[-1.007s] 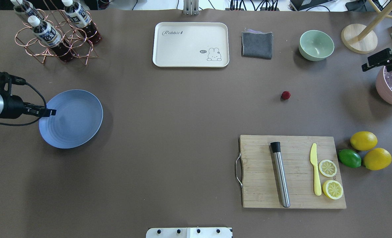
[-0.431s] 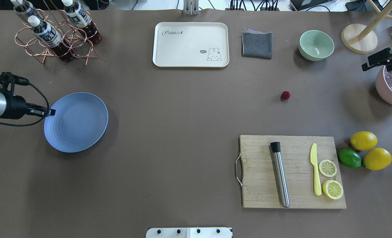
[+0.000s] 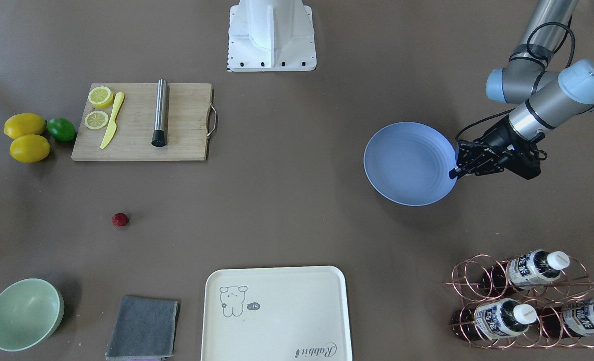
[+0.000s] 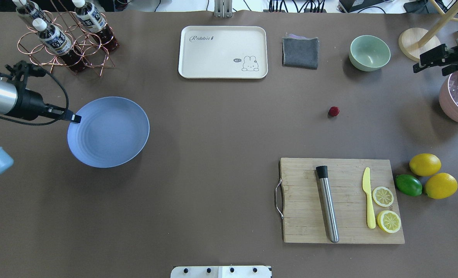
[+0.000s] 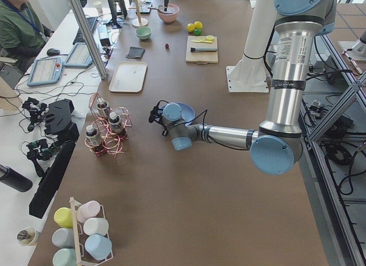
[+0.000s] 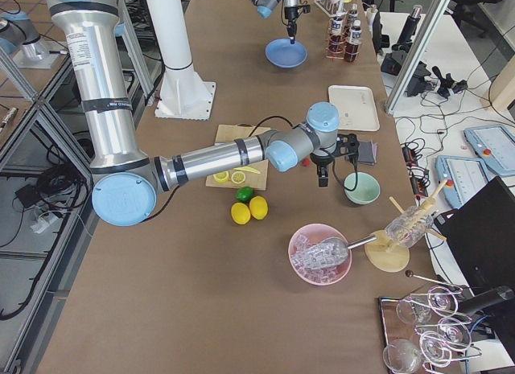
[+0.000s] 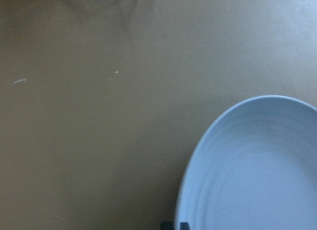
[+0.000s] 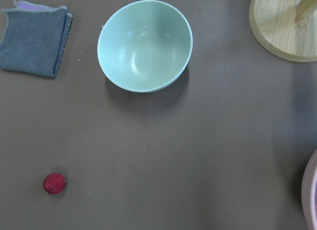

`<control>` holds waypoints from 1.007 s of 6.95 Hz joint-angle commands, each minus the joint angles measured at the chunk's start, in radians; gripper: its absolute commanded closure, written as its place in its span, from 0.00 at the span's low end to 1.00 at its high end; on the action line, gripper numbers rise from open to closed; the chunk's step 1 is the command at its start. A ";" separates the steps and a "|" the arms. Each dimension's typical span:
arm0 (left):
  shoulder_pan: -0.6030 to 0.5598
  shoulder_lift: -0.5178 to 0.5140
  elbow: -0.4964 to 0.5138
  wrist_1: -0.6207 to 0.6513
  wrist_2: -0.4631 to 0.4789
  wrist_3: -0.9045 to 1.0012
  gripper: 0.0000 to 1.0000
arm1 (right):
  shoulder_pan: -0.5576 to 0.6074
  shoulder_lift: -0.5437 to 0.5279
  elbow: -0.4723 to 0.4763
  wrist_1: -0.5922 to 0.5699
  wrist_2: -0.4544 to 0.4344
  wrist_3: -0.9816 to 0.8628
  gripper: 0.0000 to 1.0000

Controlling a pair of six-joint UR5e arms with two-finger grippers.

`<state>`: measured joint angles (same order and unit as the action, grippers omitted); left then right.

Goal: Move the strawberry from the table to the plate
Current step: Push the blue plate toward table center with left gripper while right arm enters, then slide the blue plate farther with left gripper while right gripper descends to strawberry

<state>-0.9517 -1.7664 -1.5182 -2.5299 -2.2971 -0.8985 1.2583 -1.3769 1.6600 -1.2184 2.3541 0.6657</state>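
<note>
Left gripper (image 4: 74, 117) clamped on the rim of the plate (image 4: 111, 133), which looks best carried level and low toward the strawberry (image 4: 333, 111), lying on the bare surface (image 4: 213, 173) well apart from that plate; the right gripper (image 4: 422, 65) hovers beyond, its jaws wide open.

The left arm (image 4: 0, 101) is stretched out nearly level, with its wrist turned toward the plate (image 4: 113, 135). The left gripper (image 4: 73, 118) is set at the plate's rim on the robot's left side, and the jaws are closed on that rim. The right arm (image 6: 225, 155) is extended well apart from the plate. The right gripper (image 6: 322, 179) is pointed straight down above the table (image 4: 213, 154), and its jaws look parted.
</note>
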 commanded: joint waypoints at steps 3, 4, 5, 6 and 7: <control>0.066 -0.206 -0.175 0.330 0.041 -0.170 1.00 | -0.152 0.119 -0.043 0.002 -0.122 0.174 0.00; 0.133 -0.241 -0.178 0.341 0.132 -0.238 1.00 | -0.184 0.121 -0.040 0.003 -0.137 0.219 0.00; 0.240 -0.267 -0.172 0.342 0.236 -0.278 1.00 | -0.226 0.127 -0.042 0.003 -0.177 0.236 0.00; 0.285 -0.272 -0.174 0.342 0.301 -0.290 1.00 | -0.265 0.136 -0.048 0.002 -0.215 0.238 0.00; 0.294 -0.275 -0.174 0.342 0.304 -0.304 1.00 | -0.321 0.157 -0.049 0.002 -0.251 0.282 0.00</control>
<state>-0.6923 -2.0333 -1.6914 -2.1888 -2.0299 -1.1807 1.0003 -1.2405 1.6141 -1.2159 2.1490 0.9087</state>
